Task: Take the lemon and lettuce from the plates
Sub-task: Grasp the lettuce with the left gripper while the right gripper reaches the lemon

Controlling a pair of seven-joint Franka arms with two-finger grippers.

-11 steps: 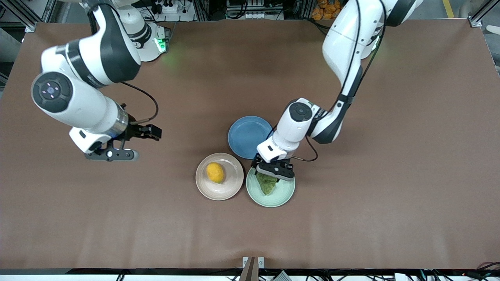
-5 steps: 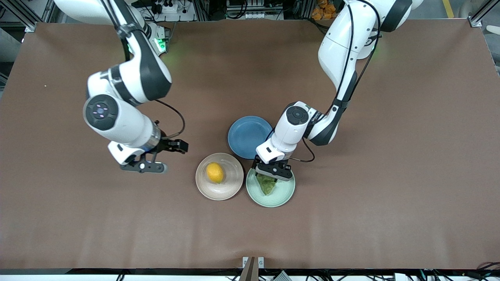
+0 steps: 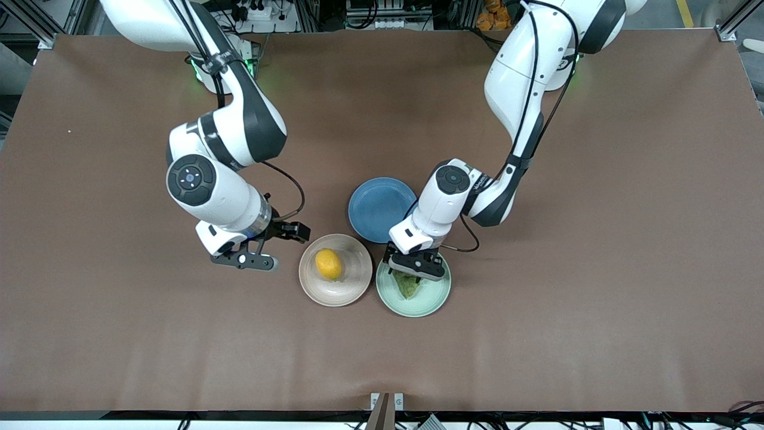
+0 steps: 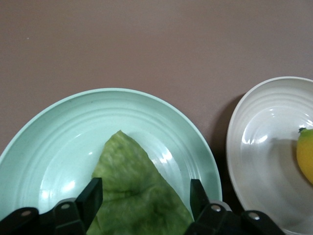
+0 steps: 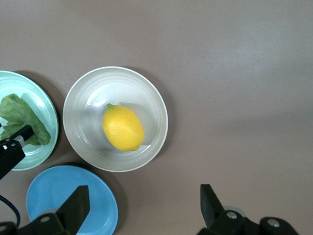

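Three round plates sit close together near the middle of a brown table [image 3: 597,269]: one pale beige-pink plate [image 3: 358,283], one pale mint green plate [image 3: 433,298] just beside it toward the left arm's end of the table, and one blue plate [image 3: 376,206] farther from the front camera than the other two, almost touching both. There is one lemon [image 3: 329,264], yellow and oval, lying near the middle of the beige-pink plate. There is one lettuce [image 3: 408,286] piece, a wrinkled green leaf (roughly triangular), lying flat on the mint green plate. Two robot arms reach in from the top of the front view. The left gripper [image 3: 412,272] is low over the mint green plate, its two dark fingers [image 4: 92,198] set one on each side of the leaf, with a moderate gap between them; in the left wrist view they reach down to the leaf's edges, but whether they press it cannot be told, and the leaf lies on the plate. The right gripper [image 3: 262,248] is over bare table beside the beige-pink plate, toward the right arm's end of the table. Its fingers [image 5: 76,205] are spread wide apart and hold nothing; in the right wrist view the lemon is clear of them.
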